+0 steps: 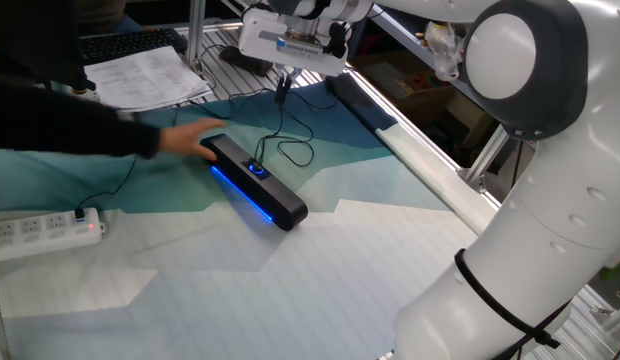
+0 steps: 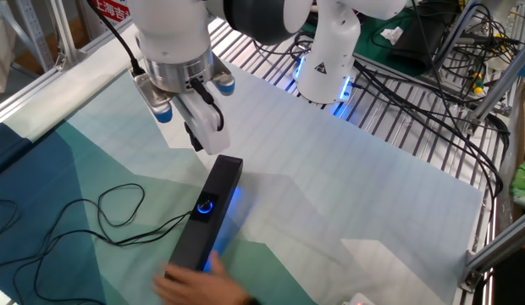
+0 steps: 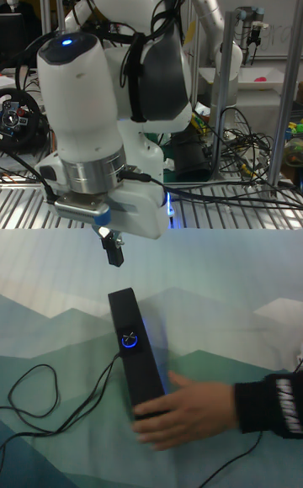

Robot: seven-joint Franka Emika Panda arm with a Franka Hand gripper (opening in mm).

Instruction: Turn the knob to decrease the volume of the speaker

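Speaker [image 2: 207, 224]: long slim black bar lying flat on the teal-and-white cloth [image 2: 347, 182], angled across it, blue strip glowing along one long edge. Knob [image 2: 205, 204]: small round dial with blue ring, on the top face near mid-length. Thin black cable [image 2: 118, 207] loops over the teal part. Gripper [image 3: 112, 249] hangs above the bar's far end, not touching, holding nothing; fingers look close together, exact gap unclear. A person's hand [image 3: 189, 411] rests on the opposite end, hiding it. Power strip [image 1: 40, 229] near the cloth's edge, cut off by the frame.
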